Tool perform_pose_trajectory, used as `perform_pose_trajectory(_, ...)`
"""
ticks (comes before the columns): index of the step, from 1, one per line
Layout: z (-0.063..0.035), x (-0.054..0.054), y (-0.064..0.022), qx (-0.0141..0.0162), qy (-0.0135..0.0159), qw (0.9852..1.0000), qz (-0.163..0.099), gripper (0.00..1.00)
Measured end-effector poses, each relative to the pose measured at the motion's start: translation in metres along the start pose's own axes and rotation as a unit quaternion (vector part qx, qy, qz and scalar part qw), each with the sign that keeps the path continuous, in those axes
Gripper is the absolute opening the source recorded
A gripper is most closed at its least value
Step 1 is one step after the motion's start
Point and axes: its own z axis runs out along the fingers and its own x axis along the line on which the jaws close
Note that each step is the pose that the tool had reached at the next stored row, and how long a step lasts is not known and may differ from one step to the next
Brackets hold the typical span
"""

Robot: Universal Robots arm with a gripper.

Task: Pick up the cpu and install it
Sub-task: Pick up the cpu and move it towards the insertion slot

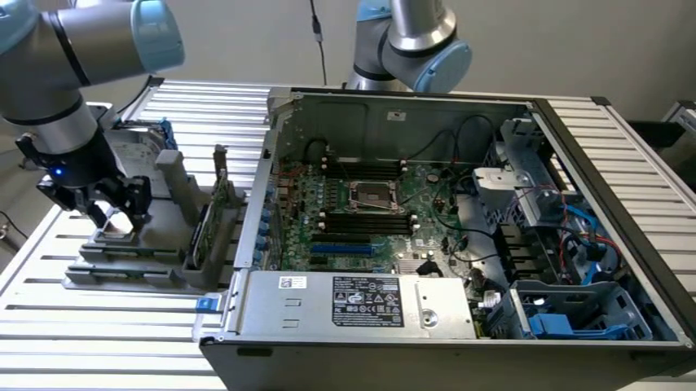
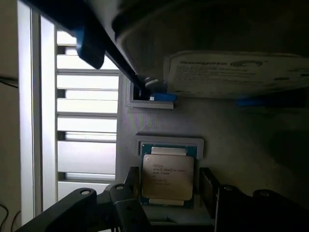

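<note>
The cpu (image 2: 167, 176) is a small square chip with a silvery printed top, lying flat in a grey holder (image 2: 169, 143). My gripper (image 2: 169, 188) is open and low over it, with one dark finger (image 2: 131, 181) on each side of the chip and a small gap to each. In the exterior view my gripper (image 1: 116, 215) stands over the grey parts fixture (image 1: 142, 257) at the exterior view's left. The dark metal-framed socket (image 1: 371, 194) sits in the middle of the motherboard inside the open computer case (image 1: 609, 171).
A silver hard drive (image 2: 231, 72) with a blue bracket (image 2: 159, 96) rests on the same fixture beyond the chip. Cards stand upright in the fixture (image 1: 218, 199). A second arm (image 1: 411, 41) rises behind the case. The power supply (image 1: 359, 301) sits at the case's front, on a slatted metal table (image 1: 98, 326).
</note>
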Motion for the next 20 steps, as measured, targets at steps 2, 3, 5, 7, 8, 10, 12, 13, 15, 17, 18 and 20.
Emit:
perform_pose_trajectory(2,0.0009,0.0000,-0.0001,-0.0001,-0.0001,1.0000,0.002,0.62)
perform_pose_trajectory(3,0.0013,0.0000,-0.0001,-0.0001,-0.0001,1.0000,0.003,0.62)
perform_pose_trajectory(5,0.0020,0.0000,-0.0001,-0.0002,-0.0001,1.0000,0.005,0.62)
perform_pose_trajectory(7,0.0024,-0.0001,-0.0001,-0.0002,-0.0001,1.0000,0.007,0.62)
perform_pose_trajectory(8,0.0025,-0.0001,-0.0001,-0.0002,-0.0001,1.0000,0.007,0.62)
perform_pose_trajectory(10,0.0027,-0.0001,-0.0001,-0.0003,-0.0002,1.0000,0.008,0.62)
perform_pose_trajectory(12,0.0027,0.0000,-0.0001,-0.0002,0.0000,1.0000,0.008,0.59)
perform_pose_trajectory(13,0.0027,0.0000,-0.0001,-0.0002,0.0000,1.0000,0.009,0.54)
perform_pose_trajectory(15,0.0028,-0.0001,-0.0001,-0.0002,-0.0001,1.0000,0.009,0.54)
perform_pose_trajectory(17,0.0029,-0.0001,-0.0001,-0.0003,-0.0002,1.0000,0.009,0.54)
perform_pose_trajectory(18,0.0029,-0.0001,-0.0001,-0.0003,-0.0002,1.0000,0.010,0.54)
perform_pose_trajectory(20,0.0025,-0.0001,-0.0001,-0.0008,-0.0001,1.0000,0.010,0.54)
